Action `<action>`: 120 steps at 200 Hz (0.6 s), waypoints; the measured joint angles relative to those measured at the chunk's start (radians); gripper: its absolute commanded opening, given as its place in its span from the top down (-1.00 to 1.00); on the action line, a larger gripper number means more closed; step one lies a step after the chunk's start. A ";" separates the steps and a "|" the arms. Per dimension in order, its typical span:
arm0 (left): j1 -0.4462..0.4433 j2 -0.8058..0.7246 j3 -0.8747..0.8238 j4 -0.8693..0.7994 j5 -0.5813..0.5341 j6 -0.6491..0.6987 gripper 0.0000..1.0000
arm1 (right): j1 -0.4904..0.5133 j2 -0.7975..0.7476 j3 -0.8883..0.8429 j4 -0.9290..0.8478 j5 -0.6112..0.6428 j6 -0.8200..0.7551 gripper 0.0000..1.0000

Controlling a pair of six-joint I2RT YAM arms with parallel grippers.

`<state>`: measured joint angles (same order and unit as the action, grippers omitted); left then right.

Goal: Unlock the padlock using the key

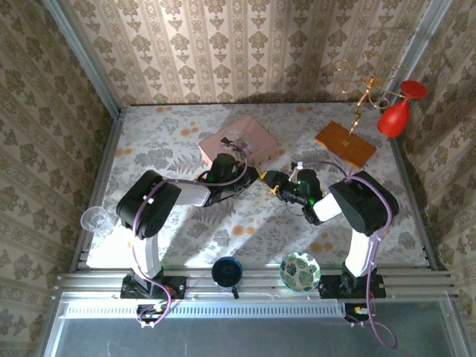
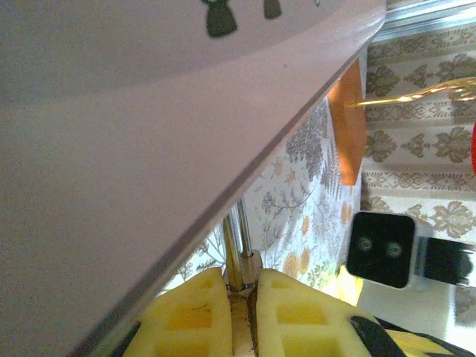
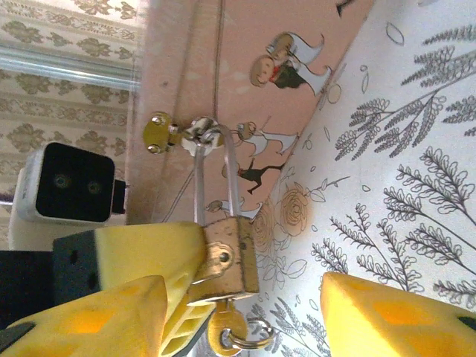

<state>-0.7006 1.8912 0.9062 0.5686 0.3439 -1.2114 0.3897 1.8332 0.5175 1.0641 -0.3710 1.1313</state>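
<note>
The small brass padlock (image 3: 232, 256) hangs by its silvery shackle (image 3: 232, 175) from the gold hasp (image 3: 160, 132) of the pink box (image 1: 238, 143). A brass key (image 3: 225, 327) on a ring sticks into the padlock's bottom. My left gripper (image 2: 239, 286) is shut on the padlock (image 2: 250, 266), and its yellow finger (image 3: 141, 249) presses the lock's side. My right gripper (image 3: 242, 305) stands open around the key, its fingers well apart and clear of it. In the top view the left gripper (image 1: 251, 175) and right gripper (image 1: 274, 183) meet at the box's front corner.
An orange board (image 1: 344, 143) with a gold wire stand sits at the back right, a red goblet (image 1: 394, 111) beside it. A clear cup (image 1: 95, 220) stands far left. A dark cup (image 1: 227, 271) and a green patterned bowl (image 1: 300, 271) sit at the near edge.
</note>
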 measured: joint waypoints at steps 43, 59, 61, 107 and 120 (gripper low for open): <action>0.000 -0.033 0.033 -0.143 0.007 0.011 1.00 | 0.038 -0.286 -0.010 -0.351 0.151 -0.219 0.03; -0.001 -0.050 0.042 -0.195 0.009 0.018 1.00 | 0.106 -0.385 0.027 -0.537 0.264 -0.336 0.06; -0.001 -0.052 0.043 -0.201 0.008 0.018 1.00 | 0.118 -0.394 0.036 -0.560 0.278 -0.358 0.07; -0.005 -0.059 0.061 -0.261 0.008 0.024 1.00 | 0.279 -0.416 0.198 -0.906 0.539 -0.622 0.22; -0.005 -0.059 0.064 -0.266 0.008 0.023 1.00 | 0.307 -0.390 0.230 -0.966 0.597 -0.667 0.23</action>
<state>-0.7052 1.8324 0.9699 0.3023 0.3523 -1.1885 0.6964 1.4429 0.7471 0.0986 0.2264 0.4641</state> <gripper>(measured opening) 0.089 0.391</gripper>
